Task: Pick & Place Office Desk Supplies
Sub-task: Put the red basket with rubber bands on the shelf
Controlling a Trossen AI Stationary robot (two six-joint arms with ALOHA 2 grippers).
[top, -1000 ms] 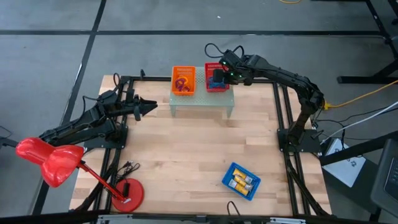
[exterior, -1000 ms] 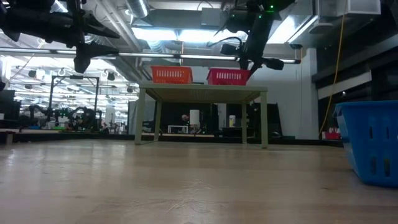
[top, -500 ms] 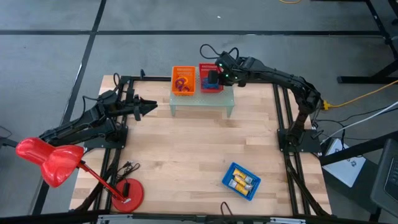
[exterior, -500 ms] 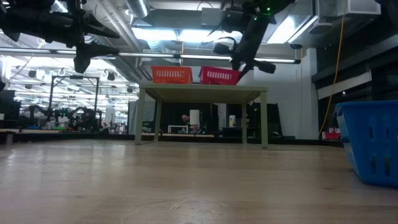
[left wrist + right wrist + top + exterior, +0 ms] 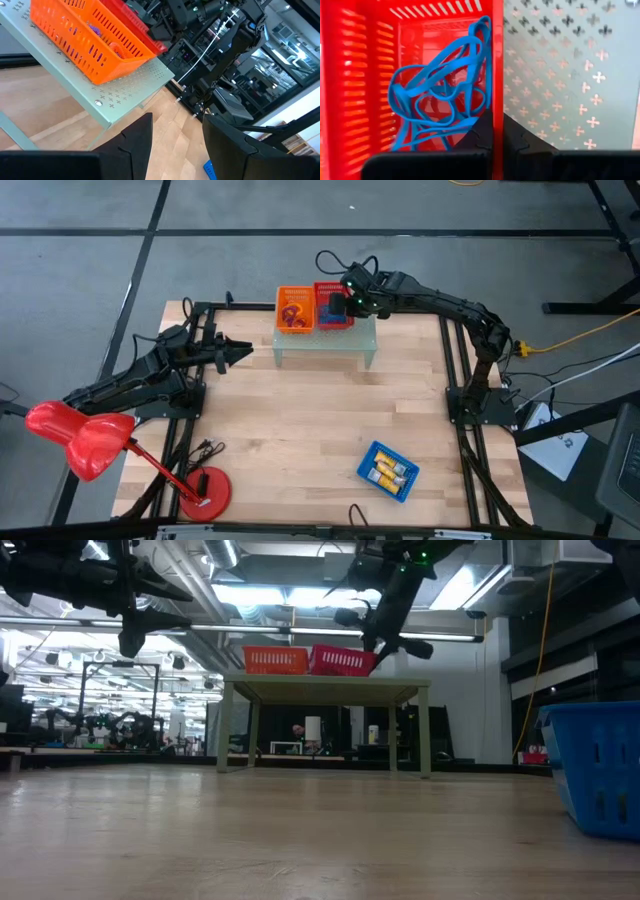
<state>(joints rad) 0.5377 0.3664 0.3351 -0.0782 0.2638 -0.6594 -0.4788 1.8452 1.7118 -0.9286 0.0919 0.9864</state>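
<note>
Right wrist view: right gripper [image 5: 494, 131] clamped on red basket [image 5: 370, 75] wall, blue rubber bands [image 5: 442, 95] inside, basket touching orange basket [image 5: 294, 309] on raised shelf [image 5: 362, 343]; risked shoving neighbour or tipping; left gripper [image 5: 175, 137] apart, idle over counter [image 5: 300, 430].

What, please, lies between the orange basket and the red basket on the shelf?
Nothing: in the high view the orange basket and the red basket sit side by side on the shelf, walls practically touching; the low view shows the same.
</note>
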